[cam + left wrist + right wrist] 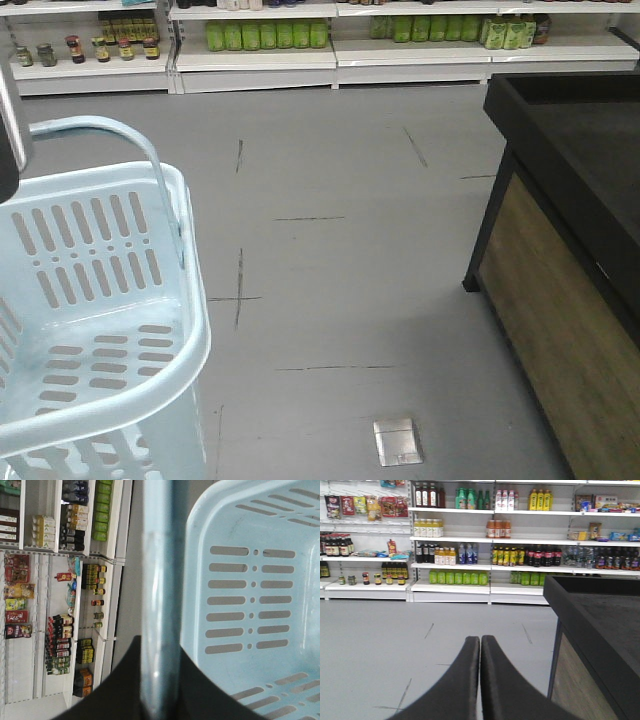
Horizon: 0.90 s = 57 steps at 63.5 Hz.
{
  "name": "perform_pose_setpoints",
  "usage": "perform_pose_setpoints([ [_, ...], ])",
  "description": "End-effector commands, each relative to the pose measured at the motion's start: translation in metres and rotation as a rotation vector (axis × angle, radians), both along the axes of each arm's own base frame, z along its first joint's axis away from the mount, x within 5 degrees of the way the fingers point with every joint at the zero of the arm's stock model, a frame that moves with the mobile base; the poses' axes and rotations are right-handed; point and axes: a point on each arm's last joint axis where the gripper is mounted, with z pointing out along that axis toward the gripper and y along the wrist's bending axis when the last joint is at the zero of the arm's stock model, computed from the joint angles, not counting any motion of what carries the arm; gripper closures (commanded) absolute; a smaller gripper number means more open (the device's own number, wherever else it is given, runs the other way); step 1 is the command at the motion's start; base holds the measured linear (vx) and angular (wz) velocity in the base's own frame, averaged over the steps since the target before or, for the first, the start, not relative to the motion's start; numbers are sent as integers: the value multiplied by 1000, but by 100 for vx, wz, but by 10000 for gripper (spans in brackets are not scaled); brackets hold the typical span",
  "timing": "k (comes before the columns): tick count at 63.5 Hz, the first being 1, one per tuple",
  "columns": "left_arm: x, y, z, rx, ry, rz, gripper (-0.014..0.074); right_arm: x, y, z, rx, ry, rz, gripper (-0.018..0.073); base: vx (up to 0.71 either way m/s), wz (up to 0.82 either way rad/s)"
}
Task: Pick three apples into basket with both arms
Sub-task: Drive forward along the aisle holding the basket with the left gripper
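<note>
Your left hand (159, 652) is clamped on the basket's (190, 300) handle (157, 580); the basket sits empty at 8 o'clock. Your right hand (480, 642) is closed and holds nothing. No apples show. The bench (570, 130) at 3 o'clock is well clear of the basket.

Grey floor (330, 200), dark cross marks (238, 296) at centre, metal floor plate (398, 441) at 6 o'clock. White shelving (255, 58) along 12 o'clock: green bottles (267, 35), jars (100, 48) at 11. Black-topped bench (590, 130), wood side panel (560, 330), at 3 o'clock.
</note>
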Motion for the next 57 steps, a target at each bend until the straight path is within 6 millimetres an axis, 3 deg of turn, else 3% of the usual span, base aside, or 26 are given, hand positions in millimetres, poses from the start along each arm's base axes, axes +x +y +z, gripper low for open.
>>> perform_pose_setpoints([
  [1,-3,3,19,-32,-109,-22,603,-1,0,3,-8,-78,-4,568,11,21],
  [57,-3,3,19,-32,-109,-22,603,-1,0,3,-8,-80,-4,568,15,5],
])
